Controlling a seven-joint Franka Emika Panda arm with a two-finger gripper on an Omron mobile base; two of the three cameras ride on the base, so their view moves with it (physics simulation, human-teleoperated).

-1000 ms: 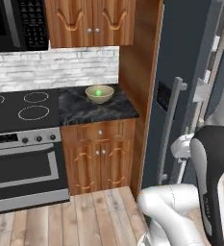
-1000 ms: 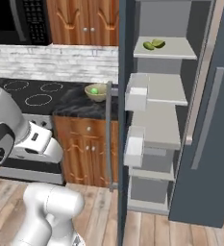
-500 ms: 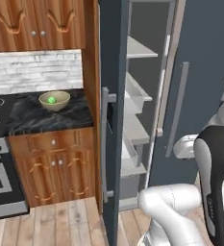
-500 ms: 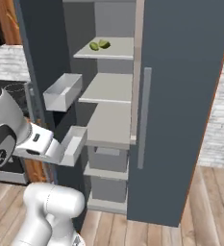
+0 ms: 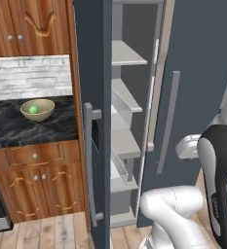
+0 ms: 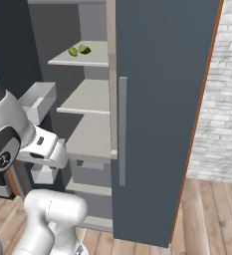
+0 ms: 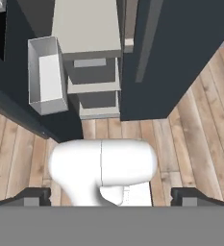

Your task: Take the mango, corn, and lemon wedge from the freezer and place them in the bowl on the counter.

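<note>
The freezer stands with its left door swung open, showing pale grey shelves. On the upper shelf lie two small things side by side. The darker olive one looks like the lemon wedge; the brighter yellow-green one is too small to name. Mango and corn I cannot make out. The tan bowl sits on the black counter left of the freezer, with a bright green thing inside. My gripper is open and holds nothing, well away from the shelves, looking down at the freezer's foot and the floor.
Clear bins jut out of the open door's inner side. The open door's bar handle faces the counter. The shut right door has a grey bar handle. Wooden cupboards hang above the counter. Wood floor lies right of the freezer.
The whole picture has shifted: the base has swung right, from the stove and counter round to the open freezer. The gripper has stayed open.
</note>
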